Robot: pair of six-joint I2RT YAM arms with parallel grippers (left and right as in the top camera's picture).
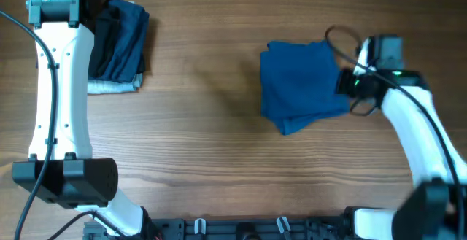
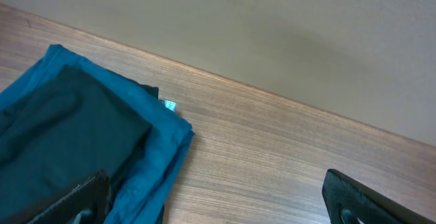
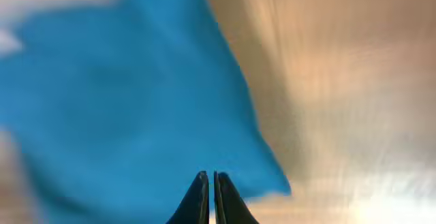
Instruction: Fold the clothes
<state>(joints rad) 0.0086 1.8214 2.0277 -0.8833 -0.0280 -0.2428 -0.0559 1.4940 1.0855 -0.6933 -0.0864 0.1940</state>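
The table (image 1: 211, 145) is brown wood with thin lines in it. A plain pale wall (image 2: 286, 26) stands behind it. The soft blue shirt (image 1: 303, 83) lies folded in a bumpy square, at 3 o'clock from the table's middle. The right gripper (image 3: 210, 183) is pinched shut over the shirt. The left gripper (image 2: 214, 200) is spread wide by a pile (image 1: 120, 39) of dark clothes at 10 o'clock.
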